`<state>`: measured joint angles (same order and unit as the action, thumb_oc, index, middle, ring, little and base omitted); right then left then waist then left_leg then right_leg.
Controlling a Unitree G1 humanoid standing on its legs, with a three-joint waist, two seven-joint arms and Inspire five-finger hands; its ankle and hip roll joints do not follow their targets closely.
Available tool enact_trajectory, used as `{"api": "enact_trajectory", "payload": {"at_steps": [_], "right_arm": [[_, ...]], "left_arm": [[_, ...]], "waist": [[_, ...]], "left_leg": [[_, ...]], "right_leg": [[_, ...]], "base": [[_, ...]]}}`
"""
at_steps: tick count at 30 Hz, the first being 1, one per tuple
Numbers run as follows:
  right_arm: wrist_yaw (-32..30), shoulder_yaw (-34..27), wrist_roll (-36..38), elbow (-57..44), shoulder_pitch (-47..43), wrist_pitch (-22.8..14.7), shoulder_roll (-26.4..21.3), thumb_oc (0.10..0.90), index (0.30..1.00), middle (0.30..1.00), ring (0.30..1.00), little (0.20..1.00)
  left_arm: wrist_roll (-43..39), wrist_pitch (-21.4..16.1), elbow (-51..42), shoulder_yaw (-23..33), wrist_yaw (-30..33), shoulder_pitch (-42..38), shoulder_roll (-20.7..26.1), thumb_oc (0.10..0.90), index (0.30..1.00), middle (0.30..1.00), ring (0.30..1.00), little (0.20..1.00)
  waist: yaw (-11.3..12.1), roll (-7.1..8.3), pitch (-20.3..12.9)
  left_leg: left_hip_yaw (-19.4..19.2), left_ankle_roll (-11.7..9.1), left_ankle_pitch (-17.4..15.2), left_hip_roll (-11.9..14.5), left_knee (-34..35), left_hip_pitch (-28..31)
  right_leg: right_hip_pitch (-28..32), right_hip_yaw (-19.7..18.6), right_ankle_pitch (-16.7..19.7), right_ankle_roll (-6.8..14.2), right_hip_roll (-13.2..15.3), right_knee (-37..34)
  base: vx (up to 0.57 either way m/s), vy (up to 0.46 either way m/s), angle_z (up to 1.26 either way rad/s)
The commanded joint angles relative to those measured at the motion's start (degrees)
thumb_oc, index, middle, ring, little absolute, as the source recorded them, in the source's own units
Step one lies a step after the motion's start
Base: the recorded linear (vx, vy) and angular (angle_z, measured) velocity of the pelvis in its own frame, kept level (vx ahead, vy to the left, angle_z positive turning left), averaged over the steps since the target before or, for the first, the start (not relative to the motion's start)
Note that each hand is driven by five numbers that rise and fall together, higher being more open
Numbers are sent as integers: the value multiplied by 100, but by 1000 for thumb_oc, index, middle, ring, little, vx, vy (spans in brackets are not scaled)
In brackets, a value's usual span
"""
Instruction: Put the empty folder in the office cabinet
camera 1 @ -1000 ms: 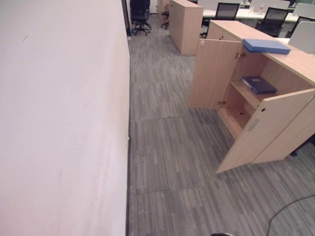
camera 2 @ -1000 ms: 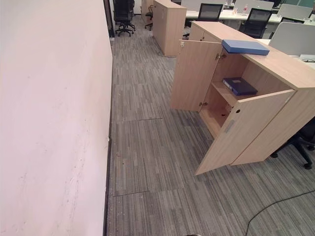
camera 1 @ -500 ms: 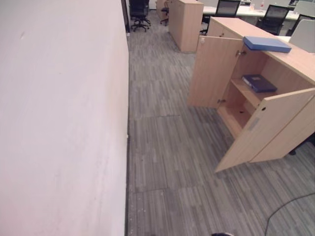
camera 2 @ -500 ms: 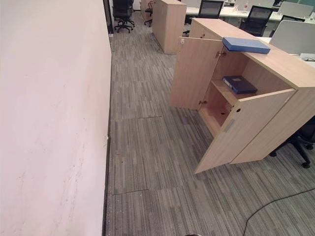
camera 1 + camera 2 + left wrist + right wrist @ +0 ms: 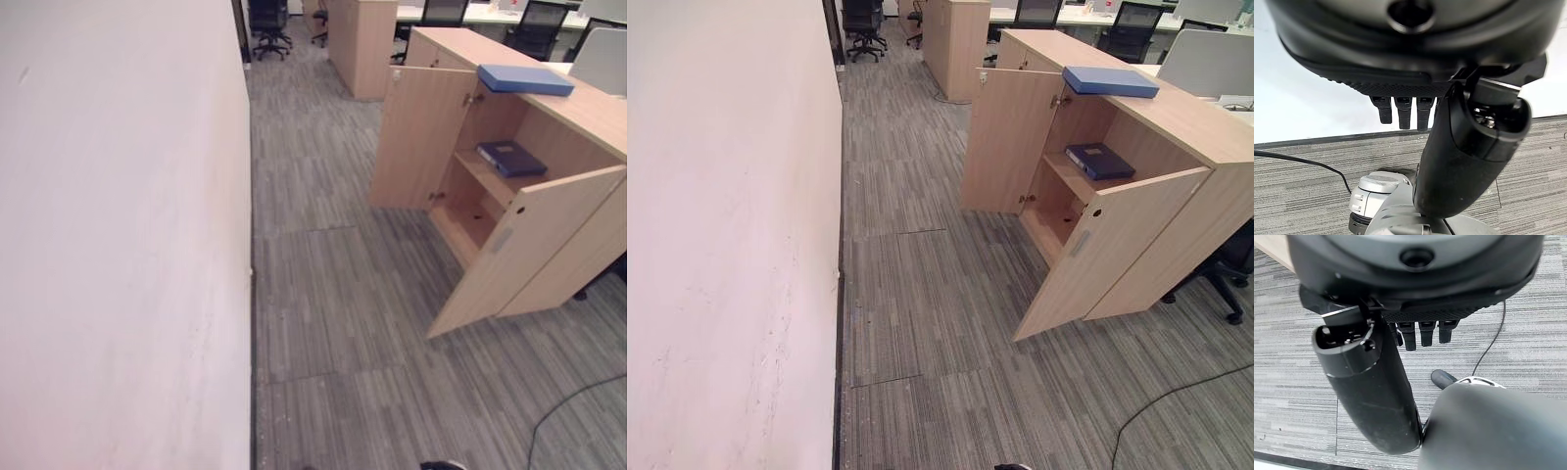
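Wall (image 5: 118,235): a plain pale surface along the robot's left, running the length of the carpeted floor (image 5: 333,294).
Left hand (image 5: 1449,161): hangs at the robot's side over the carpet, fingers (image 5: 1403,110) straight and relaxed, holding nothing.
Cabinet (image 5: 1176,127): ahead and to the right, both doors swung out; the near door (image 5: 1107,255) stands well open, the far door (image 5: 1004,137) likewise.
Shelf: a dark blue binder (image 5: 1099,160) lies flat on the middle shelf, with free room beside it and on the bottom board below.
Folder (image 5: 1110,80): the light blue one lies flat on the cabinet top, near its front edge, above the open doors.
Right hand (image 5: 1371,391): also hangs low over the carpet, fingers (image 5: 1425,333) loose and extended, nothing in it.
Step in hand: by the look of it, the approach; the cabinet is well apart from the robot.
Next move: likely walk closer and turn right to face the opening, then raise a hand to the folder on top.
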<state>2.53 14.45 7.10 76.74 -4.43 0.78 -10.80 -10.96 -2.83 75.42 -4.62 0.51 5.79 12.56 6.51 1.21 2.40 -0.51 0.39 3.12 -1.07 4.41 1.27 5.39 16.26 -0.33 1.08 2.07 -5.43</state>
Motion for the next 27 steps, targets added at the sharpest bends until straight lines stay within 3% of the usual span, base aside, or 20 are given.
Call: {"api": "enact_trajectory", "payload": {"at_steps": [1, 2, 3, 12, 16, 17, 18, 19, 20, 21, 23, 26, 27], "right_arm": [[-211, -215, 612, 35, -179, -141, -173, 800, 900, 900, 900, 900], [-212, -216, 613, 34, -178, -140, -173, 800, 900, 900, 900, 900], [-319, -582, 1113, 94, -145, -208, -141, 800, 900, 900, 900, 900], [-231, -763, 1499, 320, -142, -121, -162, 800, 900, 900, 900, 900], [-249, -705, 1418, 324, -228, -109, -246, 800, 900, 900, 900, 900], [-249, -706, 1418, 325, -229, -109, -246, 800, 900, 900, 900, 900], [-257, -671, 1332, 340, -247, -102, -275, 800, 900, 900, 900, 900], [-261, -640, 1268, 347, -264, -97, -299, 800, 900, 900, 900, 900], [-312, -548, 1140, 293, -315, -90, -342, 800, 900, 900, 900, 900], [-324, -490, 1079, 275, -337, -93, -372, 800, 900, 900, 900, 900], [-337, -373, 916, 270, -385, -81, -404, 800, 900, 900, 900, 900], [-338, -324, 789, 325, -426, -80, -427, 800, 900, 900, 900, 900], [-340, -300, 710, 367, -442, -94, -436, 800, 900, 900, 900, 900]], "left_arm": [[-119, -63, 430, 67, -11, -179, -10, 800, 900, 900, 900, 900], [-119, -63, 431, 66, -11, -179, -10, 800, 900, 900, 900, 900], [-189, -67, 453, 151, 62, -158, -32, 800, 900, 900, 900, 900], [-363, -81, 481, 201, 147, -202, -68, 800, 900, 900, 900, 900], [-476, -111, 372, 144, 201, -323, -72, 800, 900, 900, 900, 900], [-477, -111, 373, 144, 201, -325, -72, 800, 900, 900, 900, 900], [-467, -141, 286, 124, 234, -336, -89, 800, 900, 900, 900, 900], [-445, -152, 238, 118, 253, -337, -84, 800, 900, 900, 900, 900], [-395, -177, 80, 102, 332, -348, -73, 800, 900, 900, 900, 900], [-378, -196, 23, 70, 357, -363, -69, 800, 900, 900, 900, 900], [-390, -216, -31, 62, 376, -326, -81, 800, 900, 900, 900, 900], [-444, -220, 39, 164, 400, -226, -75, 800, 900, 900, 900, 900], [-593, -226, 132, 286, 436, -165, -74, 800, 900, 900, 900, 900]], "waist": [[-6, 71, -92], [-3, 71, -91], [-70, 44, -101], [-132, 3, -17], [-103, 131, 245], [-108, 127, 233], [-60, 167, 372], [-19, 168, 459], [62, 185, 639], [105, 185, 717], [153, 117, 730], [333, 124, 733], [416, 81, 719]], "left_leg": [[486, -163, -540, -17, 59, 374], [484, -163, -541, -16, 59, 376], [447, -162, -563, -13, 59, 395], [405, -119, -618, 12, 6, 424], [228, -244, -958, -171, -1322, -334], [232, -244, -986, -167, -1378, -377], [146, -415, -936, -149, -2281, -701], [122, -506, -817, -89, -2858, -889], [321, -660, -157, -163, -4029, -1484], [373, -725, 84, -212, -4305, -1717], [438, -702, 228, -154, -4132, -1951], [460, -594, 17, -17, -3226, -2018], [575, -628, 120, 352, -2076, -1993]], "right_leg": [[-72, 163, 33, 422, 188, 43], [-71, 161, 33, 422, 188, 43], [-67, 128, 23, 418, 172, 43], [-78, 28, -13, 363, 124, 43], [-146, 63, -19, 263, 221, 50], [-162, 68, -19, 262, 217, 52], [-80, 119, -116, 185, 202, 58], [16, 131, -162, 126, 172, 50], [134, 192, -216, 37, 148, 47], [169, 191, -232, 22, 160, 49], [180, 191, -278, 10, 139, 59], [284, 116, -348, 77, 161, 49], [349, 47, -435, 169, 138, 43]], "base": [[0, 0, 0], [0, 0, 0], [0, 0, 0], [11, -17, -4], [-70, -64, -7], [-13, -106, -8], [12, -119, 4], [29, -195, -5], [28, -138, -12], [23, -98, -3], [81, -3, 13], [198, 42, -17], [198, 65, -7]]}}
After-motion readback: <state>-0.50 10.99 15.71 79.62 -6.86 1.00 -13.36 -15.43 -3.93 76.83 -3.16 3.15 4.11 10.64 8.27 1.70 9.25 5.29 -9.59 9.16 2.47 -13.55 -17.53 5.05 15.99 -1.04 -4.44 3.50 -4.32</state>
